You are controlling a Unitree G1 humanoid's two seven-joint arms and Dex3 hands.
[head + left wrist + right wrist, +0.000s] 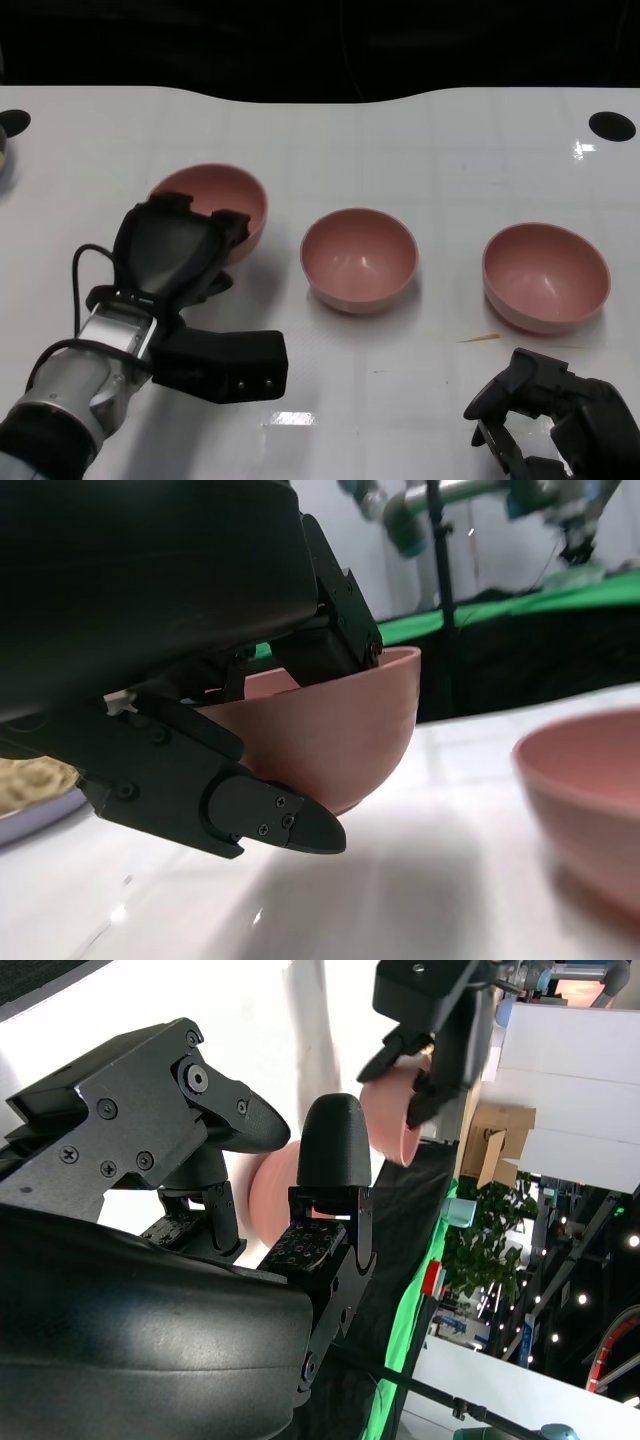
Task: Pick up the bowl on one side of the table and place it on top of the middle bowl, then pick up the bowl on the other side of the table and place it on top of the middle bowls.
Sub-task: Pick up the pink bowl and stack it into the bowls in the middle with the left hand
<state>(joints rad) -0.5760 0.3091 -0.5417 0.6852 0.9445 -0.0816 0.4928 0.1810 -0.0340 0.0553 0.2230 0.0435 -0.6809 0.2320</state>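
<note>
Left bowl [232,199] in left robot hand [172,248], beside middle bowl [359,259].

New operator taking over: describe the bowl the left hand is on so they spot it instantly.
Three pink bowls are in a row, two on the white table and one held above it. It is the left bowl, tilted, unlike the others, with the left hand gripping its near rim.
</note>
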